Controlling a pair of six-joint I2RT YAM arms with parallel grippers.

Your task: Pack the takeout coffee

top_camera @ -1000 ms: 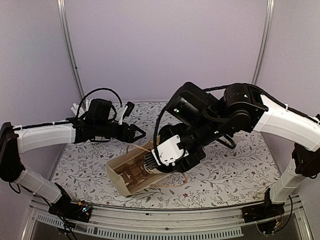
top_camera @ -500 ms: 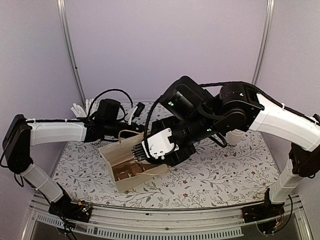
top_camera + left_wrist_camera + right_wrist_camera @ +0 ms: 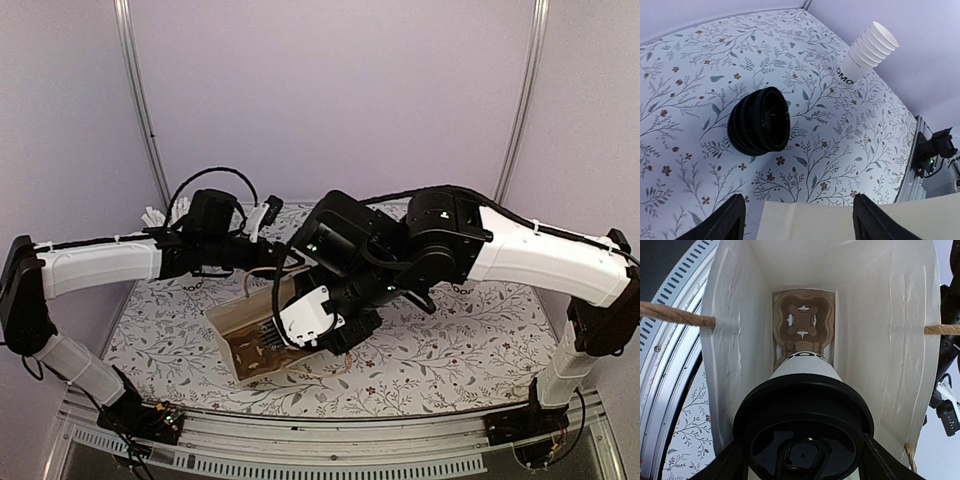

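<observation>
The floral-patterned desk (image 3: 470, 340) carries a cream paper bag (image 3: 225, 320) that stands upright with its mouth facing up. From above, the right arm's bulk covers the mouth and hides the cup.

The right gripper (image 3: 802, 462) reaches into the opening, its jaws clamped on the takeout coffee (image 3: 802, 410). The cup is inside the bag mouth, lid towards the wrist camera and base pointing down the bag. Past it, a brown cardboard cup carrier (image 3: 802, 320) sits at the bag's bottom, its near part blocked by the cup. Rope handles (image 3: 675, 315) cross at either side.

The left gripper (image 3: 797, 220) is at the bag's far side, jaws apart, with a cream edge of the bag between them. Beyond it, a stack of white paper cups (image 3: 867, 47) lies near the corner, and a stack of black lids (image 3: 760, 127) rests well apart from it.
</observation>
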